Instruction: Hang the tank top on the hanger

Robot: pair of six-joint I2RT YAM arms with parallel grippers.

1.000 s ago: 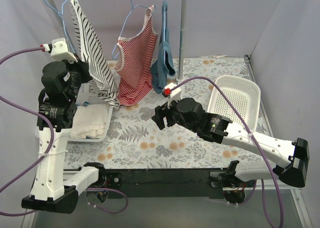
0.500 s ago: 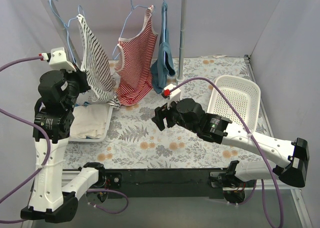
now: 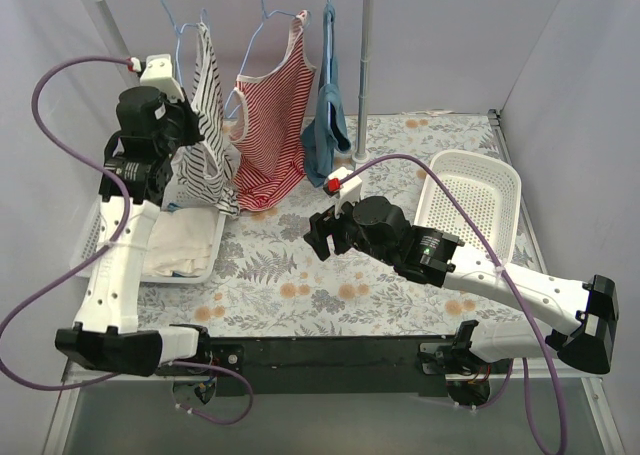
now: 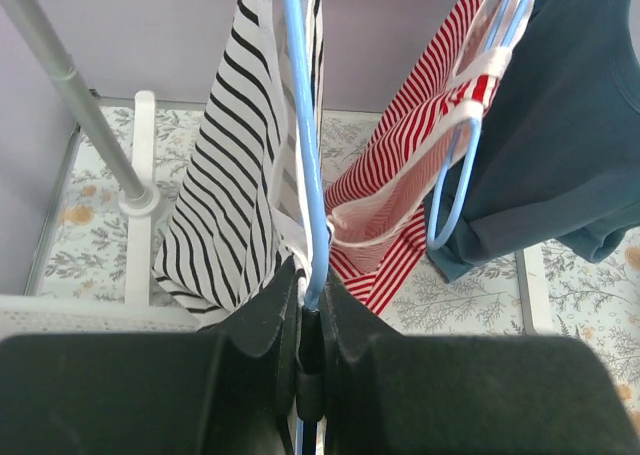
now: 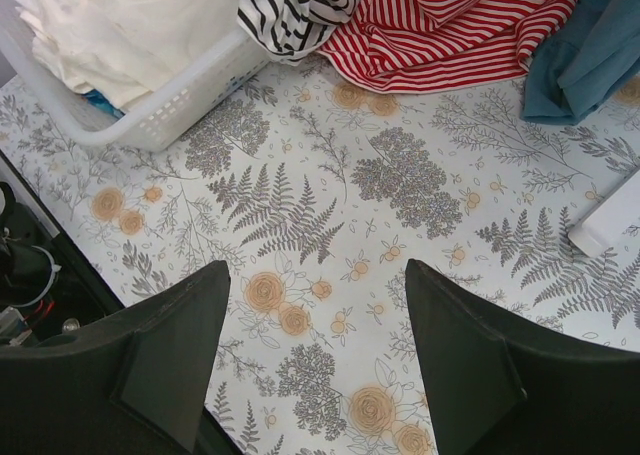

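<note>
White basket [image 5: 180, 110] holding cream cloths [image 5: 130, 25], left tool [image 4: 308, 295] pinching hanger [image 4: 305, 155], right tool [image 5: 315, 275] spread

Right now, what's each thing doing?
left gripper, jaws shut on the hanger
hanger, carrying the tank top
tank top, hanging, draped over the wire
right gripper, jaws open, holding nothing
red striped top, hanging up
left basket, holding pale clothes
</note>
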